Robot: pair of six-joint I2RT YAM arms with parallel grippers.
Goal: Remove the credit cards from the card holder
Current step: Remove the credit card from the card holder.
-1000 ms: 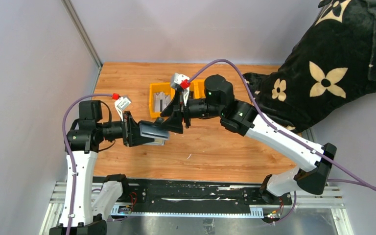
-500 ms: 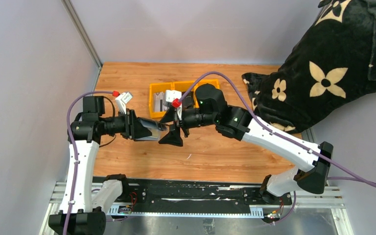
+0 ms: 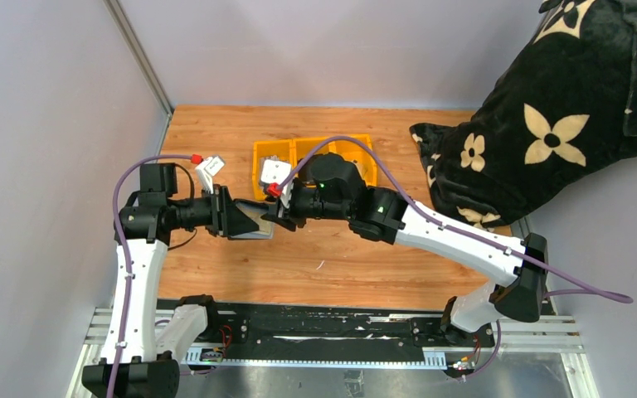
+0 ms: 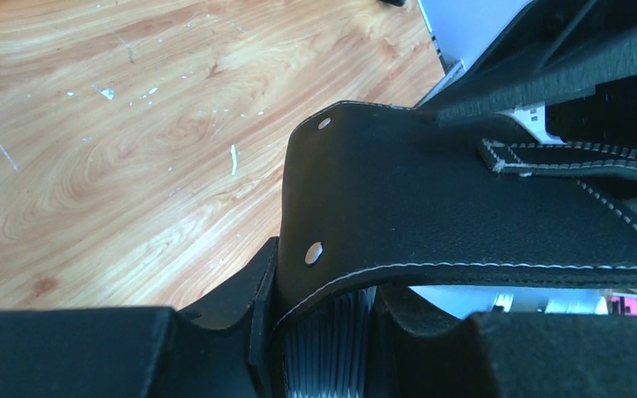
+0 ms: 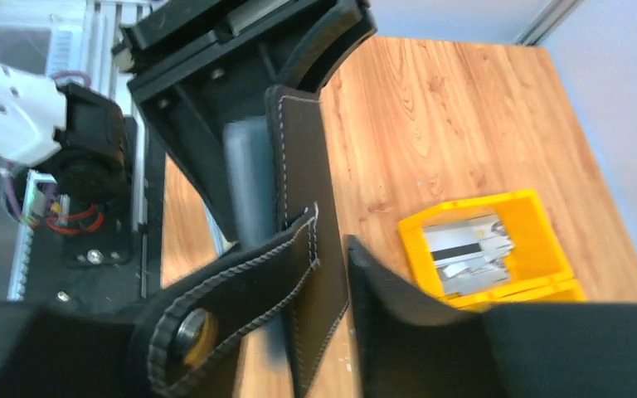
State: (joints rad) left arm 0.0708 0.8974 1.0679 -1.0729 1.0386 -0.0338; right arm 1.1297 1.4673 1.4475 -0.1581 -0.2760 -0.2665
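One compartment of the yellow tray (image 5: pixel 550 245) holds silvery cards (image 5: pixel 469 253). The desk (image 3: pixel 340 257) is wood and the walls are grey. My left hand (image 4: pixel 328 315) is clamped on the black, white-stitched card holder (image 4: pixel 431 207) above the desk, with grey card edges (image 4: pixel 332 356) showing inside. My right hand (image 3: pixel 276 214) straddles its flap; I cannot tell whether it pinches.

Bright, even light throughout; wrist views blur up close.
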